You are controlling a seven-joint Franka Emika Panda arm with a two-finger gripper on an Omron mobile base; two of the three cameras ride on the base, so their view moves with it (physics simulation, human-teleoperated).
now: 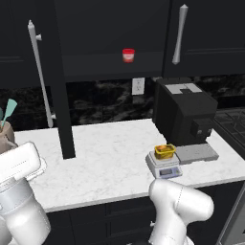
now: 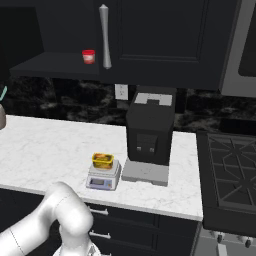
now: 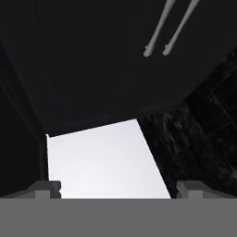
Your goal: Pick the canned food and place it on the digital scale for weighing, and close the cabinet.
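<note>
The yellow canned food (image 1: 164, 151) (image 2: 102, 160) stands on the light-grey digital scale (image 1: 164, 167) (image 2: 103, 179) near the counter's front edge. No part of the arm touches either. The black upper cabinet has its left door (image 1: 61, 95) swung out over the counter, its long silver handle (image 1: 38, 72) facing left, and its shelf exposed. The right door (image 1: 206, 33) is closed. In the hand view my gripper (image 3: 119, 190) is open with nothing between its fingertips (image 3: 48, 188). It faces a flat black door panel (image 3: 102, 69) close ahead, with white counter (image 3: 102, 162) below it.
A small red-and-white cup (image 1: 128, 55) (image 2: 88, 56) sits on the open cabinet shelf. A large black machine (image 1: 184, 112) (image 2: 150, 127) with a grey tray stands right behind the scale. A stove (image 2: 232, 170) lies at the right, and a utensil holder (image 1: 5, 129) at the far left.
</note>
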